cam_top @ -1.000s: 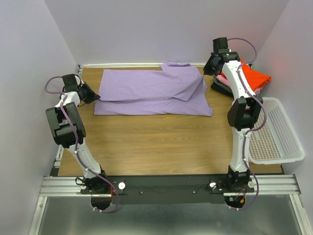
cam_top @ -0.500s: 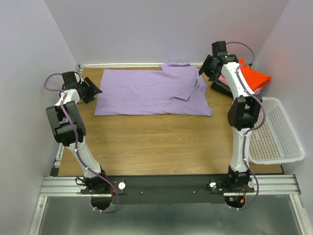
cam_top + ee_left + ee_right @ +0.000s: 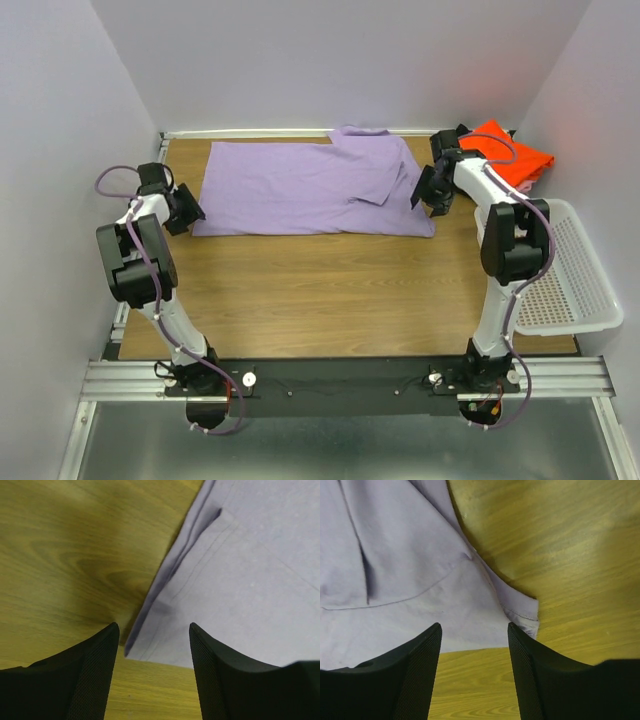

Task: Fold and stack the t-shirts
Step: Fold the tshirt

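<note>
Across the upper middle of the top view lies the lavender t-shirt [image 3: 300, 190], long axis left to right. Its lower left corner is just before the left gripper [image 3: 192, 213], its lower right corner just before the right gripper [image 3: 428, 200]; both stand open, holding nothing.

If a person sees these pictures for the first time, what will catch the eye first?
First, the large lavender t-shirt, spread across the far half of the wooden table. Next, the two open grippers: the left gripper at its near left corner and the right gripper at its near right corner. Then the bright orange-red shirt in the far right corner.
</note>
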